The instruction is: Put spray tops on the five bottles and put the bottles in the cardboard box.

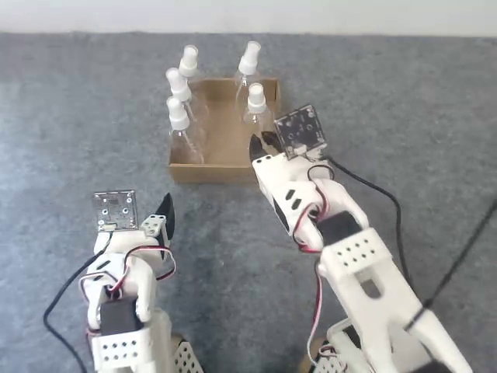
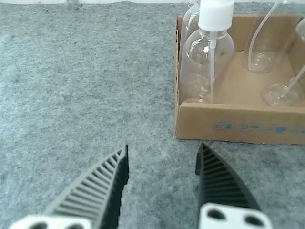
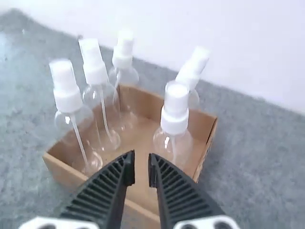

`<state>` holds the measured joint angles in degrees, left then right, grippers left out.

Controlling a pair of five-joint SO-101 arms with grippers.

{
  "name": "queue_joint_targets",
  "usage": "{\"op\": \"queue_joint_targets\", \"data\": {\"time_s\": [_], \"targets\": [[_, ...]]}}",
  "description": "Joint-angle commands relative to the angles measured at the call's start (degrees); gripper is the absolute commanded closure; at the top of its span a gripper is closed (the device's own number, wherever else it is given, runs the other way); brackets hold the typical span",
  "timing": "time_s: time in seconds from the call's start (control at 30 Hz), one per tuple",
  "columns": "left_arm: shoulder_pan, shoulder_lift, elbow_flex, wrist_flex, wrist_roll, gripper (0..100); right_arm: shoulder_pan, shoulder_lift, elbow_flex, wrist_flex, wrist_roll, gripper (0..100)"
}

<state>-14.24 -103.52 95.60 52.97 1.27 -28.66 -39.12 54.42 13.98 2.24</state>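
Five bottles (image 1: pixel 178 116) are standing upright in the cardboard box (image 1: pixel 210 171), each wearing a white spray top (image 3: pixel 175 107). Three are lining the left wall and two the right. The one at the far right corner is leaning a little, and I cannot tell whether its base is fully inside.

The right gripper (image 3: pixel 141 157) is hovering over the box's near right corner with its jaws nearly together, a thin slit between them and nothing in it. The closest bottle (image 1: pixel 256 97) is sitting straight ahead of it, just beyond the near wall, with its long axis vertical. This arm is much the nearer one.

The left gripper (image 2: pixel 163 148) is resting well back from the near left corner, its jaws spread apart and empty.

The box's near wall is carrying a row of blue print (image 2: pixel 252 127), too small to read. By my judgement the task is looking finished, so any next move is calling for a straight pull-back clear of the tops.
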Motion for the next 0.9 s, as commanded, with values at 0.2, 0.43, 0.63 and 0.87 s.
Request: {"op": "queue_joint_targets", "data": {"time_s": [0.2, 0.43, 0.63, 0.87], "targets": [[0.53, -0.88, -0.57, -1.76, -0.53, 78, 0.31, -15.78, 2.46, 0.48, 0.53, 98.6], [0.53, -0.88, -0.57, -1.76, -0.53, 78, 2.59, -25.1, 2.99, 0.48, 0.7, 98.6], [0.53, -0.88, -0.57, -1.76, -0.53, 78, 6.73, -28.53, 3.69, 3.56, 0.44, 98.6], [0.44, -0.88, -0.57, -1.76, -0.53, 78, 10.24, -33.89, 7.82, 9.36, 0.44, 98.6]]}}
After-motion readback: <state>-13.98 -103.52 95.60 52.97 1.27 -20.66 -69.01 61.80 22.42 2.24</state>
